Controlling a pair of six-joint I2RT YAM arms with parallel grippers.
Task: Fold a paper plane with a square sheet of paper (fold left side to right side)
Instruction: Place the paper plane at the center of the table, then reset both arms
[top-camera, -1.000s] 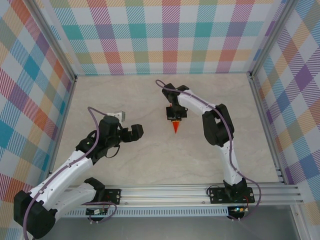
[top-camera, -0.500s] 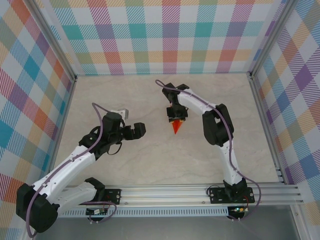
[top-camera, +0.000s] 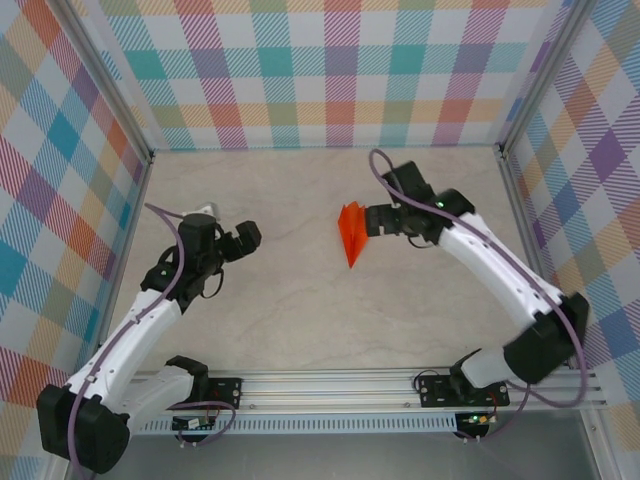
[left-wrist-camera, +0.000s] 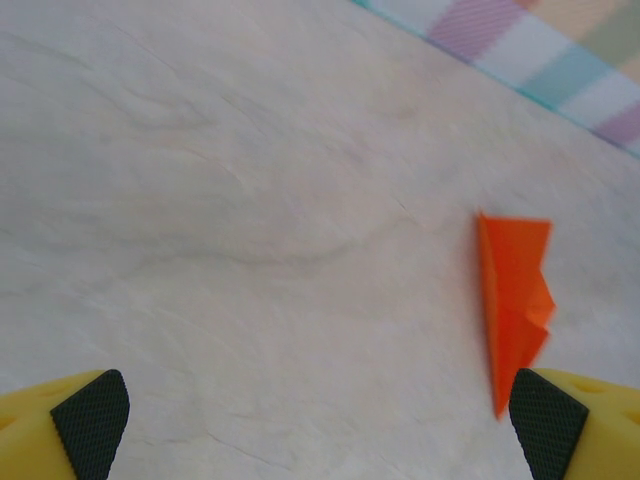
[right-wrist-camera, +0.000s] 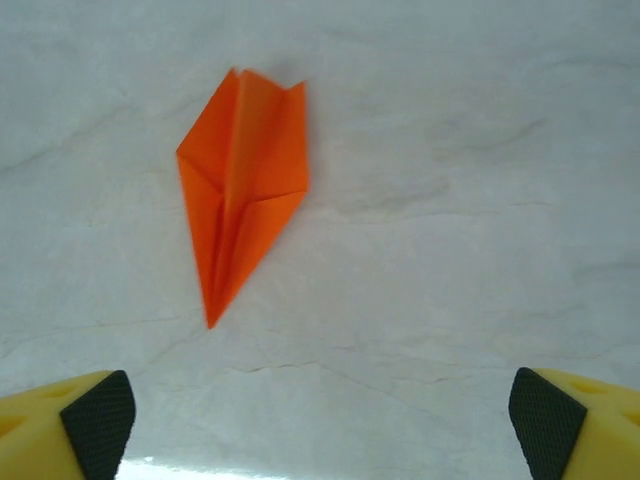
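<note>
Top external view shows the paper plane (top-camera: 351, 232) lying flat on the pale marbled table (top-camera: 300, 320), a little right of the middle, its sharp nose towards the near edge and its broad tail towards the far plaid wall (top-camera: 340, 70). The right gripper (top-camera: 374, 219) sits just beside the plane's tail on the plane's right, with its fingers aimed at it and its arm bending back to the rail (top-camera: 340, 385) at the near edge. The left gripper (top-camera: 246, 236) hovers well apart from the plane, over the left half of the table, and faces it across bare surface. In the right wrist view the right gripper (right-wrist-camera: 322, 425) has its jaws spread wide, one black pad in each lower corner, with nothing between them but table; the plane (right-wrist-camera: 243, 180) lies above and left of centre, clear of both pads, its central crease showing and its nose slanting down towards the left-hand pad. In the left wrist view the left gripper (left-wrist-camera: 320, 425) likewise has its jaws spread wide and holds nothing; the plane (left-wrist-camera: 515, 300) shows on the right as a narrow orange sliver, its tip just above the right-hand pad in the picture
</note>
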